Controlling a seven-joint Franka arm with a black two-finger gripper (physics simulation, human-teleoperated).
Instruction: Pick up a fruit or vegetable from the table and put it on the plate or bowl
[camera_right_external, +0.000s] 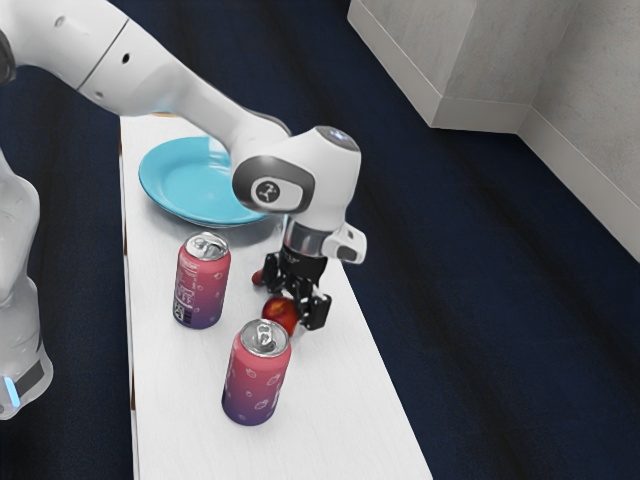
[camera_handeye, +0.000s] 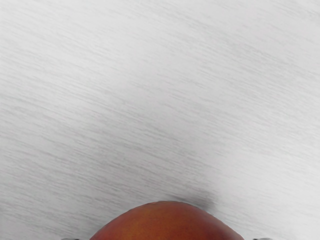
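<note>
The end effector (camera_right_external: 296, 303) sits low over a red fruit (camera_right_external: 281, 316) on the white bench (camera_right_external: 330, 420); whether it grips is unclear. Lifting and carrying to the blue plate (camera_right_external: 185, 180) remain.

Fruit (camera_right_external: 281, 316): small, round, red with orange-yellow flush, smooth skin. Sits on white table (camera_right_external: 330, 420), close to long edge on exterior view's right. Just beside nearer soda can (camera_right_external: 257, 372), toward its far side; second can (camera_right_external: 202, 280) off toward exterior view's left. Wrist view: fruit (camera_handeye: 165, 222) as rounded red-orange dome, dark shadow at its edge on tabletop.

Plate (camera_right_external: 190, 185): turquoise, round, shallow, raised rim. Lies flat at far end of table, well apart from fruit. Nothing on visible part.
</note>
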